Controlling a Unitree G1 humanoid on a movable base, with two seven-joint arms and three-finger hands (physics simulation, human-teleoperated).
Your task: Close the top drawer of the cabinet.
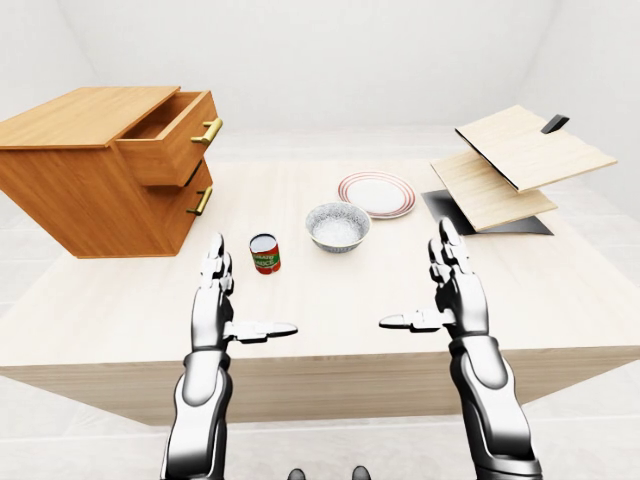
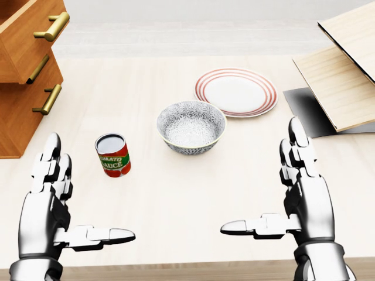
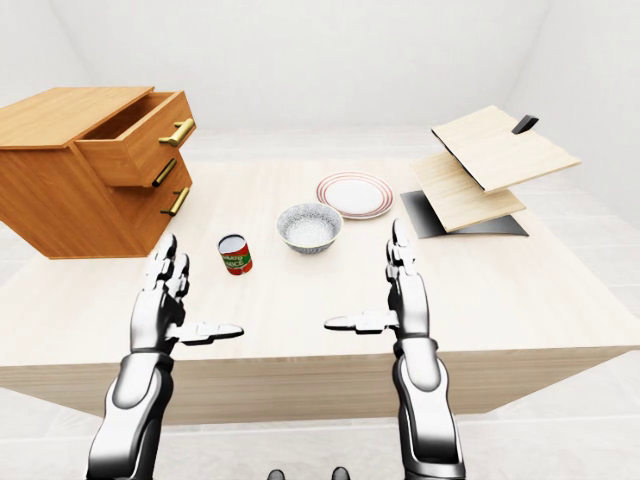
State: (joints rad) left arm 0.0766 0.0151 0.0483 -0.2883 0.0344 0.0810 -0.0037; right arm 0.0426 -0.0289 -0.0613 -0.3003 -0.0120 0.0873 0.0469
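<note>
A: Where do we stand? The orange-brown wooden cabinet's pulled-out top drawer (image 1: pixel 170 140) sits at the left-eye view's upper left, well apart from our hands.

B: Our left hand (image 2: pixel 50 202) and right hand (image 2: pixel 299 196) hover spread, empty. Reaching forward, we risk toppling the red tomato-sauce can (image 2: pixel 113 154).

The cabinet (image 1: pixel 105 170) and its open top drawer (image 1: pixel 172 145) look like warm, smooth-varnished wood with brassy metal handles (image 1: pixel 209 131), while the table (image 2: pixel 176 193) is a paler matt wood. Both hands, left hand (image 2: pixel 47 205) and right hand (image 2: pixel 302 196), are smooth white plastic-like shells (dark at the joints). The bowl (image 2: pixel 191 126) and plate (image 2: pixel 236 92) look like glazed ceramic, and the can (image 2: pixel 112 155) wears a shiny printed label.
</note>
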